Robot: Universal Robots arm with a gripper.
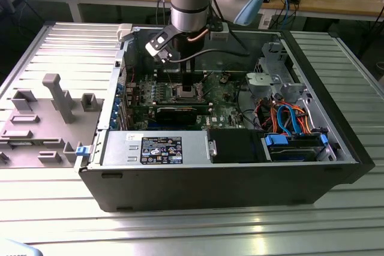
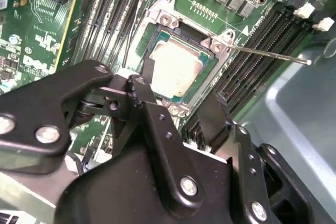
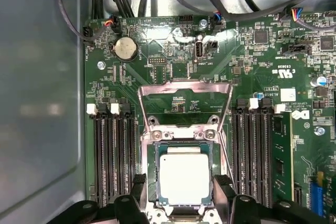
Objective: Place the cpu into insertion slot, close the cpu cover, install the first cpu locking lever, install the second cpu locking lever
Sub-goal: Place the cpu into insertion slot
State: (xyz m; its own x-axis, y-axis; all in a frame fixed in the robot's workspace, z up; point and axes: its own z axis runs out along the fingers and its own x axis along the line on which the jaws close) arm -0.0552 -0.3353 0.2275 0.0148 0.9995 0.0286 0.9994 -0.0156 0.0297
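The exterior view looks from outside and above the open computer case (image 1: 240,178). It faces down across the case toward the gripper (image 1: 189,87), which stands well off. The first wrist view sits right behind the gripper (image 3: 180,190) and faces straight down, close over the motherboard (image 3: 173,77) beyond the fingertips. The second wrist view slants down along the gripper's black body, nearer still. Both wrist views share the cpu (image 3: 184,177) lying between the fingertips. All three share the insertion slot (image 1: 188,93) beneath the gripper.
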